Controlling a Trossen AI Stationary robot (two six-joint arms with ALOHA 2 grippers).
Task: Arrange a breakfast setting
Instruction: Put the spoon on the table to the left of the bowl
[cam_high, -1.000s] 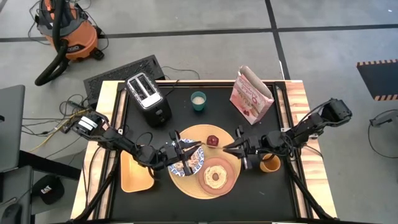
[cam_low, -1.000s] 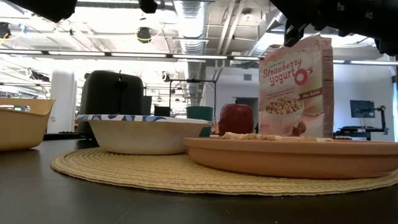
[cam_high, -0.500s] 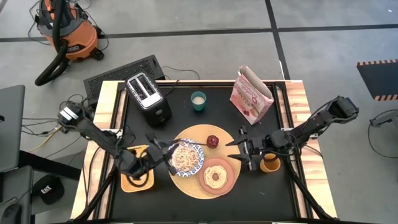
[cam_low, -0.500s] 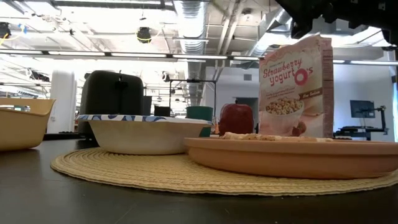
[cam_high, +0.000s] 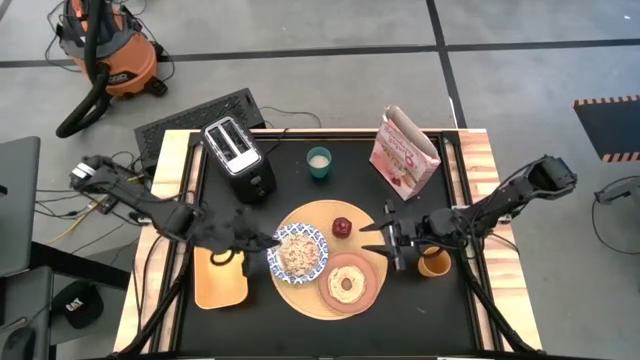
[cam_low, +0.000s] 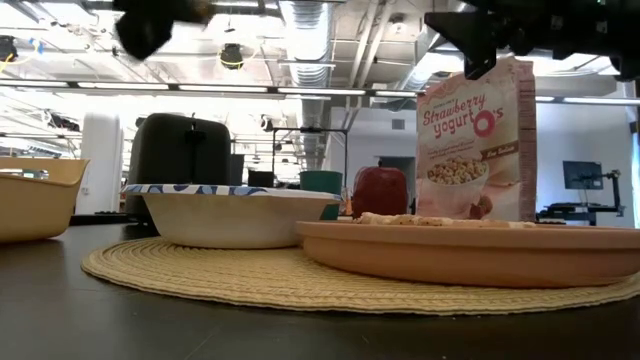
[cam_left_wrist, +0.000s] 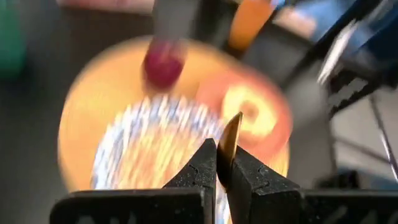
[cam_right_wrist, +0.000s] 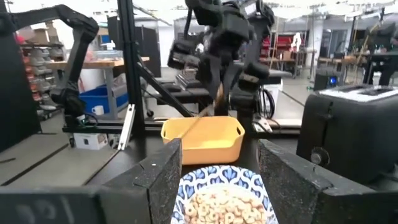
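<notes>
Left gripper (cam_high: 262, 240): fingers shut on the gold spoon (cam_left_wrist: 231, 138), held beside the patterned bowl (cam_high: 299, 251).
Right gripper (cam_high: 372, 232): fingers parted, nothing held, near the apple (cam_high: 342, 227).
Bowl: on the tan board (cam_high: 311, 292).

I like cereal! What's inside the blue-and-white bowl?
The blue-and-white patterned bowl holds pale cereal rings, seen from above. They cover its bottom, so anything beneath them stays hidden.

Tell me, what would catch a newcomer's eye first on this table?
Probably the round tan board at the table's middle, set with a blue-and-white bowl of cereal, a bagel on a pink plate and a dark red apple. The left gripper holds a gold spoon beside the bowl, while the right gripper waits open by the apple.
</notes>
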